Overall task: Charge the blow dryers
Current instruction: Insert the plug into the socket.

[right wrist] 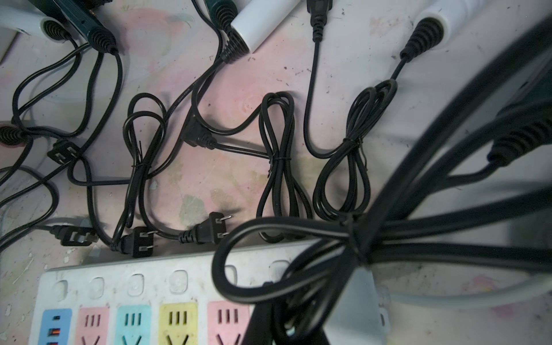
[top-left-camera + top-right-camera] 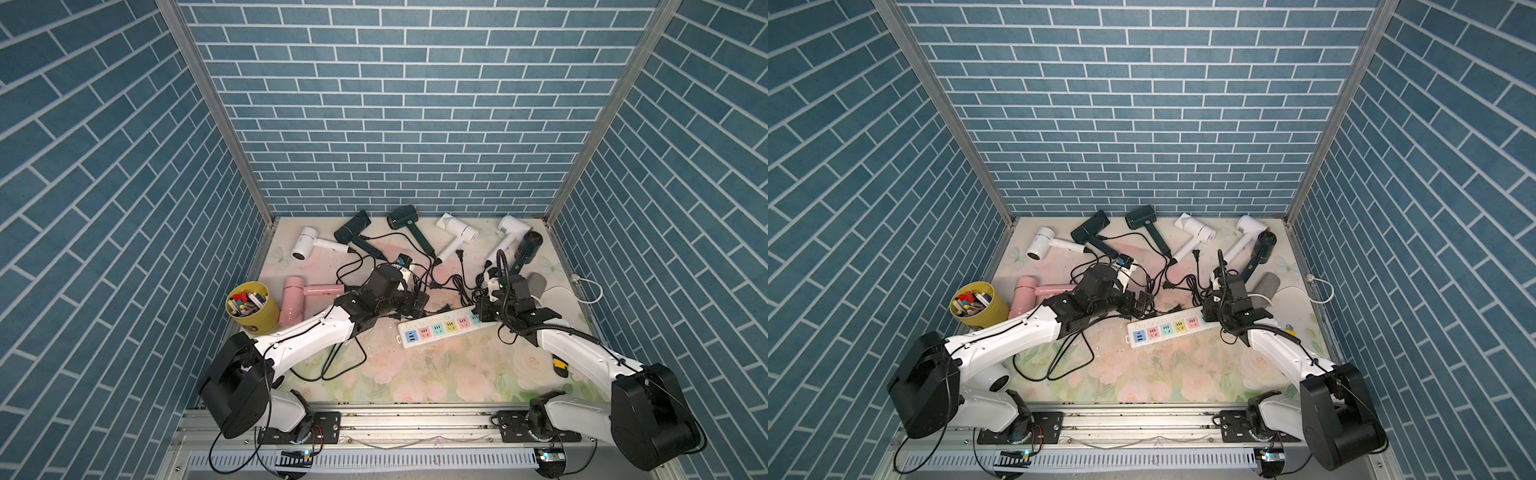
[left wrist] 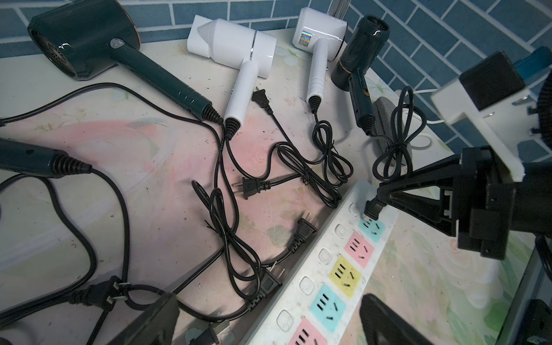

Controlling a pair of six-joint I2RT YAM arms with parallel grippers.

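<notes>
Six dryers (image 2: 457,229) lie in a row across the middle of a top view, along the far edge of the desk (image 2: 457,374). A pink dryer (image 2: 293,300) lies left of centre, just beside a yellow cup (image 2: 266,318). Their black cords tangle toward the strip (image 2: 440,328), just right of centre. The right pincer (image 3: 377,206) is clenched on a plug (image 3: 371,211), held tilted at the strip's end teal socket; I cannot tell whether the pins are in. The left pincer (image 2: 420,302) is released, its fingers wide apart over loose plugs beside the strip, grasping nothing.
</notes>
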